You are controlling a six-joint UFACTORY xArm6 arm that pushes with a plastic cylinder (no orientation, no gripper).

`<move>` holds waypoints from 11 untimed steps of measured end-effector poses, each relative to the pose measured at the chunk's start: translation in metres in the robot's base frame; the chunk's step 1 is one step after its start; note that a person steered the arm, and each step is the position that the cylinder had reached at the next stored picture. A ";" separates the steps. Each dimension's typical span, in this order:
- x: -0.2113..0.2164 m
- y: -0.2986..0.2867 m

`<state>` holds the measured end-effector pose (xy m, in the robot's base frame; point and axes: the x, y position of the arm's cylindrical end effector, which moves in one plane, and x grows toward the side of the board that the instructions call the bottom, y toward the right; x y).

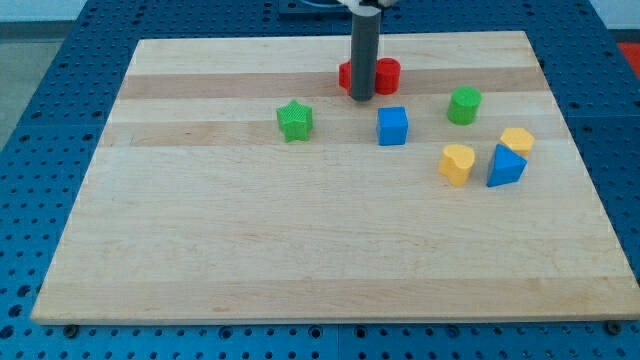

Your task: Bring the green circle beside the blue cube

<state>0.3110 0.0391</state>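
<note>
The green circle (464,105) stands on the wooden board (300,240) at the view's upper right. The blue cube (392,126) sits to its left, with a gap between them. My tip (361,98) rests on the board just above and left of the blue cube, well left of the green circle, touching neither. The rod stands in front of a red block (386,75) and partly hides it.
A green star (294,121) lies left of my tip. A yellow heart-like block (456,164), a blue triangular block (505,166) and a yellow block (517,140) cluster at the right, below the green circle. Blue perforated table surrounds the board.
</note>
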 end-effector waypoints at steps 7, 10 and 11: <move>0.022 0.162; 0.062 0.115; 0.071 0.115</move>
